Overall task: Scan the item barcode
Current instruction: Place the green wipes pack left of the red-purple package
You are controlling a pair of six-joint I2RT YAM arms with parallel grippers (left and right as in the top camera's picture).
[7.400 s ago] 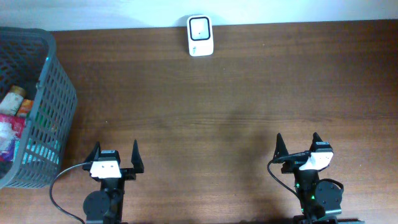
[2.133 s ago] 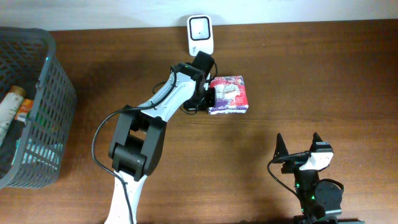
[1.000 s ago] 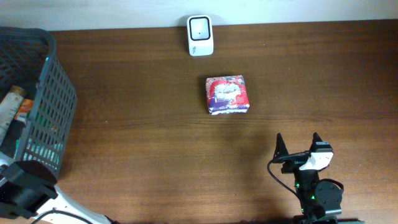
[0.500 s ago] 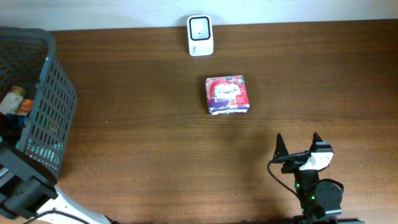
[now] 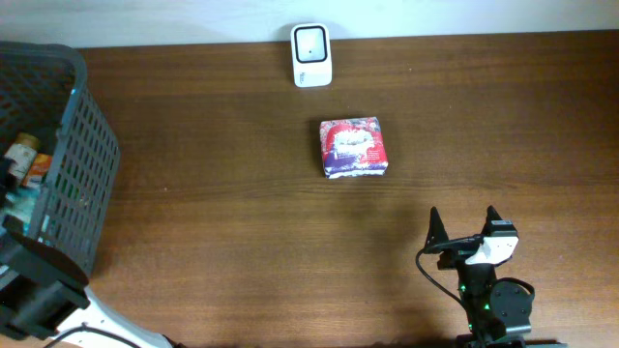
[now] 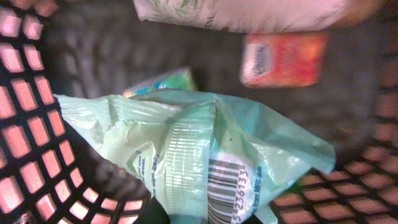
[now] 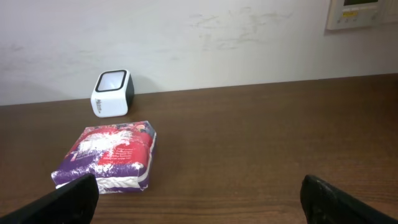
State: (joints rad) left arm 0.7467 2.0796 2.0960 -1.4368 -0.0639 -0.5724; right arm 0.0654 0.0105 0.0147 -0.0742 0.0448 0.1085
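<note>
Left jaws now sit inside basket [image 5: 87,164], green packet [image 6: 205,155] close against them.

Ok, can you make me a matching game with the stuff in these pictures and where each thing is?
Things:
1. white scanner
2. red and purple packet
3. green bag with a barcode
4. right gripper

Places or states:
A. inside the grey basket
B. lying flat in the middle of the table
C. standing at the table's back edge
D. open, holding nothing, near the front edge

Right pairs: 1-C, 2-B, 3-A, 4-D.
</note>
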